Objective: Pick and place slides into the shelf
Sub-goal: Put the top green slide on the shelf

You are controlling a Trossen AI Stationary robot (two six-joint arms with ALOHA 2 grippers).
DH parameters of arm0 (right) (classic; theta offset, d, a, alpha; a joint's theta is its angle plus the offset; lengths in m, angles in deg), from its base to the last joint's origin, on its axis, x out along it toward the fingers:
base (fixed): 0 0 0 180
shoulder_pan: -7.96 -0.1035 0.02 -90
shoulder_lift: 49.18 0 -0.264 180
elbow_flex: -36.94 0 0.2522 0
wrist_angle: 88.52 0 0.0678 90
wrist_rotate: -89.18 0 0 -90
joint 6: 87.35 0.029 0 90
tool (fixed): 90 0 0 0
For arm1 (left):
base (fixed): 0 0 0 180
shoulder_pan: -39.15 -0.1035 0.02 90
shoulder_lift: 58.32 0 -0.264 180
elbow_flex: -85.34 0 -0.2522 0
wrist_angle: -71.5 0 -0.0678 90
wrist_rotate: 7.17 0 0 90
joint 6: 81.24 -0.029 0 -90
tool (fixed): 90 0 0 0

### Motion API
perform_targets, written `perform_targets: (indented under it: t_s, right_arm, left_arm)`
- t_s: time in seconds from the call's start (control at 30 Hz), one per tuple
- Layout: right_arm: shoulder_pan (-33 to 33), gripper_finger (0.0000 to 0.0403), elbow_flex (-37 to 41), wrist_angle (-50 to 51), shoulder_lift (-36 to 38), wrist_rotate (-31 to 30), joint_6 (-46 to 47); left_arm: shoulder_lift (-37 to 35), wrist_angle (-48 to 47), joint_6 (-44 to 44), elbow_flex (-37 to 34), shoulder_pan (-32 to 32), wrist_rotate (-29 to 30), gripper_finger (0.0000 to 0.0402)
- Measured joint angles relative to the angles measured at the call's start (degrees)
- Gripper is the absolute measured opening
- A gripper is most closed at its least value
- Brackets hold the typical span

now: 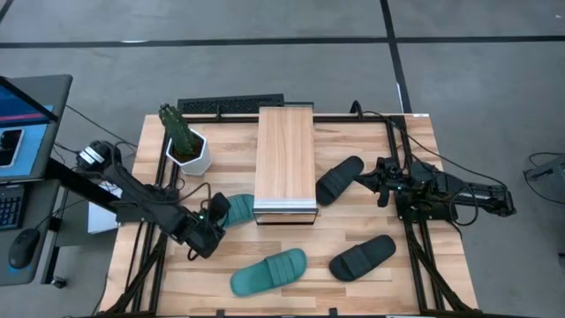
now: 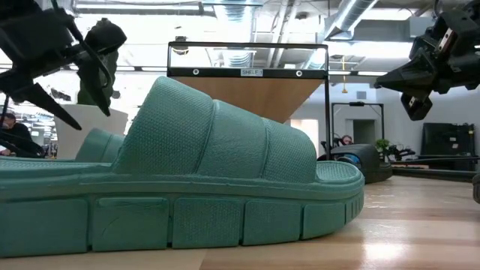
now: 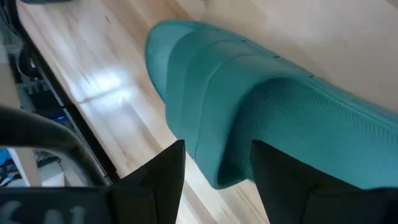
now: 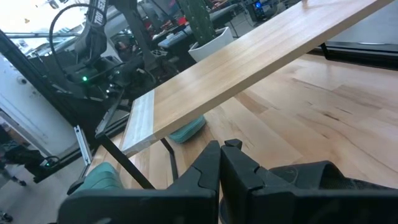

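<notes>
One teal slide (image 1: 238, 209) lies flat on the table just left of the shelf (image 1: 284, 163). My left gripper (image 1: 210, 221) is over its left end, slanting down and open. In the left wrist view the two fingers stand on either side of that slide's ribbed strap (image 3: 211, 106). A second teal slide (image 1: 269, 272) lies near the front edge and fills the low view (image 2: 187, 187). Two black slides (image 1: 340, 179) (image 1: 362, 257) lie right of the shelf. My right gripper (image 1: 378, 182) hovers shut, right of the shelf. My left gripper's fingers (image 3: 168, 180) stand astride the side of the teal slide's strap (image 3: 221, 171), slanting down from the table's left. I cannot tell whether they touch it. The slide rests with its sole on the table.
A cactus in a white pot (image 1: 187, 148) stands at the far left, close behind my left arm. A black keyboard (image 1: 231, 106) lies at the far edge. The shelf top (image 4: 249, 56) stands raised on thin black legs. A desk with a screen (image 1: 22, 124) stands left of the table.
</notes>
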Motion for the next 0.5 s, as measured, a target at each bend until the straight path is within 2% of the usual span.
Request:
perform_targets:
  t_s: [0.27, 0.5]
  right_arm:
    - [0.00, 0.0001, 0.00, 0.00, -0.01, 0.00, 0.00]
    - [-0.01, 0.0001, 0.02, -0.02, -0.02, 0.02, 0.00]
  left_arm:
    - [3.81, 2.05, 1.15, 0.00, -0.22, 0.70, 0.0171]
    - [5.33, 4.68, 1.38, 0.00, -1.61, 4.49, 0.0171]
